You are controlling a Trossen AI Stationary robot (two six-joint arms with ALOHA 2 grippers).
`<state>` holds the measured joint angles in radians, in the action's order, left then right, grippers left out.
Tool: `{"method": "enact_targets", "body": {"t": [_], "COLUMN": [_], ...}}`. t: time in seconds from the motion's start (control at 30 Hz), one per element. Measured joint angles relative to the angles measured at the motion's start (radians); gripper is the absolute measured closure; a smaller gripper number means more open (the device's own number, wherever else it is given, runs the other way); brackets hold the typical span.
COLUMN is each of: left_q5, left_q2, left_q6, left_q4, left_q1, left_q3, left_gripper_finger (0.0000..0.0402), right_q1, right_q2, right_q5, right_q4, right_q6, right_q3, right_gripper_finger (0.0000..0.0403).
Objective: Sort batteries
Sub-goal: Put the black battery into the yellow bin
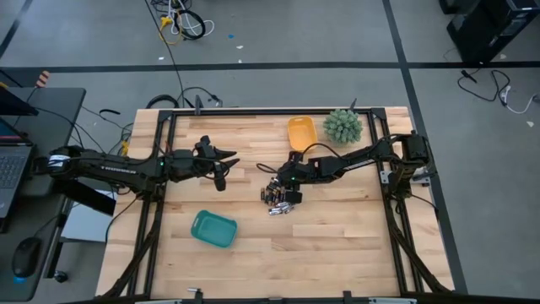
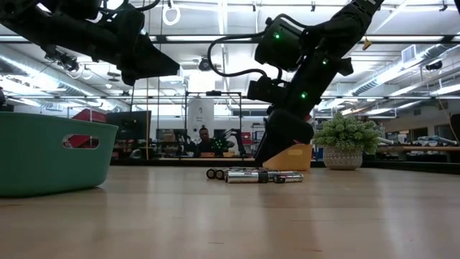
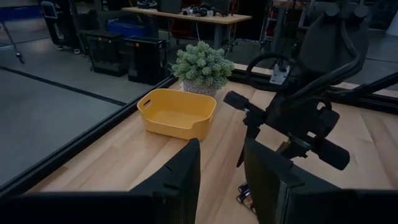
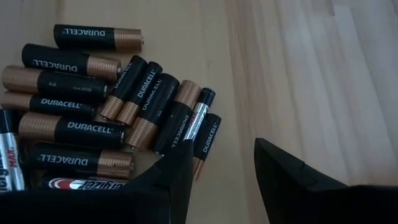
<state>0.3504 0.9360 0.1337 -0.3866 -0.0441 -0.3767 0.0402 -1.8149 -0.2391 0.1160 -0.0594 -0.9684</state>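
Note:
The batteries (image 1: 279, 202) lie in a loose pile on the table's middle; in the right wrist view the batteries (image 4: 93, 106) are mostly black-and-copper cells, with a few silvery ones at the pile's edge. My right gripper (image 4: 221, 180) is open and low over the side of the pile, also seen as my right gripper (image 1: 284, 189) from above. My left gripper (image 1: 221, 175) is open and hovers to the left of the pile, touching nothing; its wrist view shows my left gripper (image 3: 221, 180) facing the yellow tray (image 3: 177, 113). My right gripper comes from above, slanting down. One finger (image 4: 174, 177) stands over the ends of a few batteries at the pile's edge, the other over bare wood. I cannot tell whether the finger touches them.
A yellow tray (image 1: 301, 133) and a small potted plant (image 1: 342, 126) stand at the far edge. A teal tray (image 1: 213, 229) sits toward the near left. Black frame rails run along the table's sides. Bare wood lies right of and nearer than the pile.

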Motion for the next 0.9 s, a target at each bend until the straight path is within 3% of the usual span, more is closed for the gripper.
{"method": "enact_targets", "body": {"t": [0.37,0.9], "left_q5": [0.000,0.000], "left_q2": [0.000,0.000], "left_q6": [-0.002,-0.002], "left_q4": [0.013,0.016], "left_q1": [0.000,0.000], "left_q3": [0.000,0.000], "left_gripper_finger": [0.0282,0.0282], "right_q1": [-0.001,0.000], "right_q2": [0.000,0.000], "right_q5": [0.031,-0.001], "right_q4": [0.029,0.037], "right_q6": [0.030,-0.048], "right_q3": [0.000,0.000], "right_gripper_finger": [0.0247,0.0247]}}
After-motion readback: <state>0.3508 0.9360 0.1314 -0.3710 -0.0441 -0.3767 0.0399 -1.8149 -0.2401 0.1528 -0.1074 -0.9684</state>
